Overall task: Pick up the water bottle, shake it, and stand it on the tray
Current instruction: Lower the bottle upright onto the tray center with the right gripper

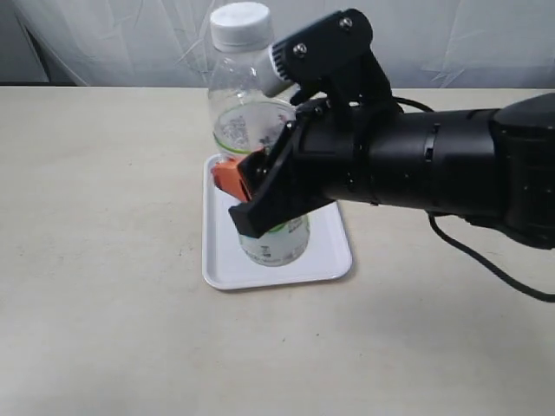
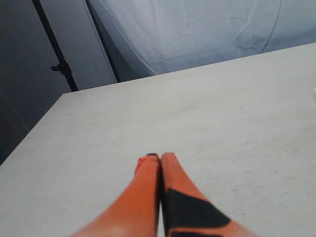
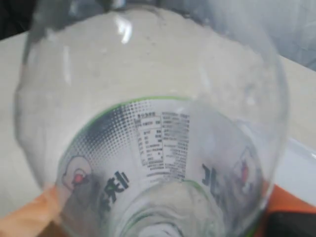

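The water bottle (image 1: 247, 113) is held upright with its white cap (image 1: 241, 24) on top and its base in the air above the white tray (image 1: 221, 260). My right gripper (image 1: 247, 195) reaches in from the right and is shut on the bottle at its labelled middle. In the right wrist view the clear bottle (image 3: 153, 98) fills the picture, with orange fingers (image 3: 29, 217) pressed against both sides of its label. My left gripper (image 2: 159, 158) is shut on nothing, its orange fingertips together over bare table; it does not show in the exterior view.
The beige table (image 1: 95, 217) spreads round the tray on all sides. A white cloth backdrop (image 1: 113, 43) hangs behind the table's far edge. A black cable (image 1: 486, 260) trails from the right arm over the table.
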Available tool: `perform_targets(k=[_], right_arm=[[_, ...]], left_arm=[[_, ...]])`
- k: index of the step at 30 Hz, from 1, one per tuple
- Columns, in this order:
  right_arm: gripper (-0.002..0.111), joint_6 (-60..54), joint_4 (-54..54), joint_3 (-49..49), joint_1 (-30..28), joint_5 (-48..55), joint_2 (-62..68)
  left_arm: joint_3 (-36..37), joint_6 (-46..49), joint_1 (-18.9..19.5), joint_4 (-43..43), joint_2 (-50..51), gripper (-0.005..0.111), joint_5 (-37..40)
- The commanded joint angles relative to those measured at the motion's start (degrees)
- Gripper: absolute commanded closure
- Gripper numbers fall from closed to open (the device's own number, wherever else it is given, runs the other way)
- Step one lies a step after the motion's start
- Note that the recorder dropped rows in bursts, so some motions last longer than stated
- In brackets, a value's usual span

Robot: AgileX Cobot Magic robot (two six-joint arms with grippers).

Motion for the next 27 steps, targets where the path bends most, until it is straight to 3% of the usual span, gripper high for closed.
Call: perform_targets(k=[1,3,6,10,12,15,27], right_arm=[[0.109,7.88,-6.69,1.98,0.17,-3.00,-0.57],[0.109,17.50,-14.25,2.21,0.92,-6.53,-0.82],[0.109,42.06,-33.62,3.13,2.23,-14.53,-1.47],[0.109,82.66,-71.38,4.81,1.94,-19.99,-0.92],[0.109,96.88,-88.30,5.09,1.94,-23.53,0.40],[0.109,103.30,-99.13,5.09,0.48,-28.71,3.93],[0.109,102.42,-98.66,4.53,-8.14,-54.95,22.64]], left_arm=[[0.13,-0.47,0.05,0.31,-0.24,0.107,-0.75],[0.13,-0.47,0.05,0.31,-0.24,0.107,-0.75],[0.13,-0.47,0.05,0.31,-0.24,0.107,-0.75],[0.13,-0.47,0.05,0.31,-0.24,0.107,-0.75],[0.13,-0.47,0.05,0.31,-0.24,0.107,-0.75],[0.13,-0.47,0.05,0.31,-0.24,0.107,-0.75],[0.13,-0.47,0.05,0.31,-0.24,0.107,-0.75]])
